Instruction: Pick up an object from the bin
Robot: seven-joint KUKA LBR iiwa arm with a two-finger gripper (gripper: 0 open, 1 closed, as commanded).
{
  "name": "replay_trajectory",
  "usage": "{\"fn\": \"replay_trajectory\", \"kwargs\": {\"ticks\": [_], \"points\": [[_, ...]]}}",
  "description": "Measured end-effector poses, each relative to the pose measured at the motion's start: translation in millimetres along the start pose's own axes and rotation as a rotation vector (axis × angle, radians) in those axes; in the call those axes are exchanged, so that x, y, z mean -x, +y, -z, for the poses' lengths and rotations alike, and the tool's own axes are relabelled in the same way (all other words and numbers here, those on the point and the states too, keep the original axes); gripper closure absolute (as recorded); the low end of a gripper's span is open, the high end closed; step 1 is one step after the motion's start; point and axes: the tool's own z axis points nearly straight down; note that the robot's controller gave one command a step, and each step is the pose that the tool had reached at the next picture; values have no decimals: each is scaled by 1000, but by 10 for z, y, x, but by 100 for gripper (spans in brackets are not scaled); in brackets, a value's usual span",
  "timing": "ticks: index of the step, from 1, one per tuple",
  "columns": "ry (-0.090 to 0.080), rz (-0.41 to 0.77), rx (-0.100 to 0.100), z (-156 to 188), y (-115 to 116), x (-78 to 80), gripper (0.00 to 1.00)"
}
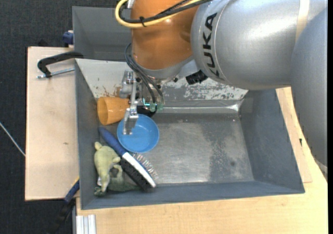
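Camera view: closest to the lens we've got the arm [260, 30] itself, a big silver link coming in from the right, w/ its orange wrist cover [158, 25] above the bin's back-left part. Below the cover hangs the gripper [130, 124], pointing down, tip at the left rim of a shallow round blue bowl [141, 137]. How far open it is we can't tell from this angle. We see nothing clearly clamped in it either, so we don't call anything held.

The bowl sits upright on the floor of the bin [218, 139], left of centre. Key relation: from the gripper tip, the bowl's middle lies to the right and a bit toward the front wall, so the tip is at the edge, not over the centre. We judge a rim pinch is the likely grasp.

Neighbours are tight:
- orange cup [110, 109] on its side, just left of the gripper, by the left wall.
- brush [136, 169], blue handle running diagonally in front of the bowl, approx. touching it.
- green soft toy [106, 168] in the front-left corner, against the brush.

Rest of the floor, right side, is bare metal. Risk as we see it: the lift nudges the cup.
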Motion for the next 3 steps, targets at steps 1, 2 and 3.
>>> {"fn": "replay_trajectory", "kwargs": {"ticks": [1, 2, 3], "points": [[-16, 539, 0, -1511, -493, 40, 0], [-12, 769, -2, -1357, -333, 62, 0], [-13, 1183, -5, -1356, -259, 222, 0]]}}
